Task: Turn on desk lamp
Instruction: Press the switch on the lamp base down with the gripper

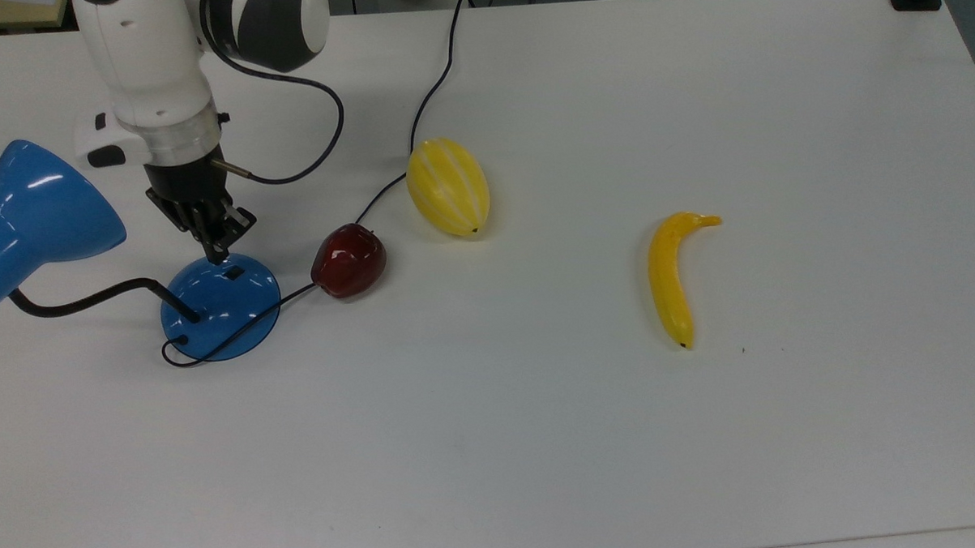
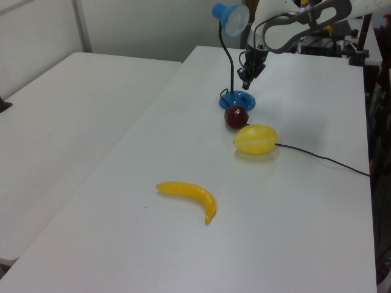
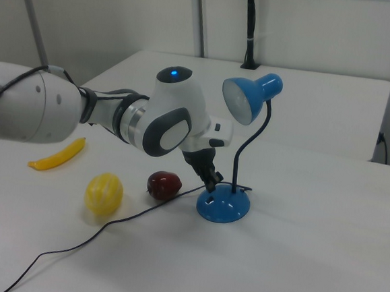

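While your gripper (image 1: 215, 253) hangs clenched, black fingertips together just over the domed base's small black switch (image 1: 233, 273), the glossy blue desk lamp (image 1: 213, 304) stands near the white table (image 1: 542, 434)'s edge, beside a shiny dark-red apple (image 1: 349, 260).

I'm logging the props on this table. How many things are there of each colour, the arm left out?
Yellow: 2, the melon and the banana
Dark red: 1, the apple
Blue: 1, the desk lamp
Total: 4
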You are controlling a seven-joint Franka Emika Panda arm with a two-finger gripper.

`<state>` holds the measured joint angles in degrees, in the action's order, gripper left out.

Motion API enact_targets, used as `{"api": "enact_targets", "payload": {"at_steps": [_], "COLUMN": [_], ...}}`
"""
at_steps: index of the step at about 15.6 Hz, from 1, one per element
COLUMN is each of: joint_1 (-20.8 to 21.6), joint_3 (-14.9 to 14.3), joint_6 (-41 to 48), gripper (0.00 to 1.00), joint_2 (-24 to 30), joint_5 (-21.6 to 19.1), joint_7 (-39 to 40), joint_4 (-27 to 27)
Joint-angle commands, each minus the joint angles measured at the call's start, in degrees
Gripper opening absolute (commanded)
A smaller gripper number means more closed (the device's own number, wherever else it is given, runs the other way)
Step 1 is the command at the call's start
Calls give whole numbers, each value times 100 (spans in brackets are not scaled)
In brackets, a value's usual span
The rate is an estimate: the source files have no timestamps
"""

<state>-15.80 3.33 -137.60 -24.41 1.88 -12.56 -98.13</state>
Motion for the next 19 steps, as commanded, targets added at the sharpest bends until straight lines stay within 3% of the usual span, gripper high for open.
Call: {"api": "enact_targets", "payload": {"at_steps": [1,19], "joint_1": [68,191], "joint_3": [-34,-34], "joint_6": [-135,-426], "gripper": [0,0], "joint_2": [-82,-424], "joint_5": [181,673], "joint_7": [-194,-624], "joint_4": [22,31]}}
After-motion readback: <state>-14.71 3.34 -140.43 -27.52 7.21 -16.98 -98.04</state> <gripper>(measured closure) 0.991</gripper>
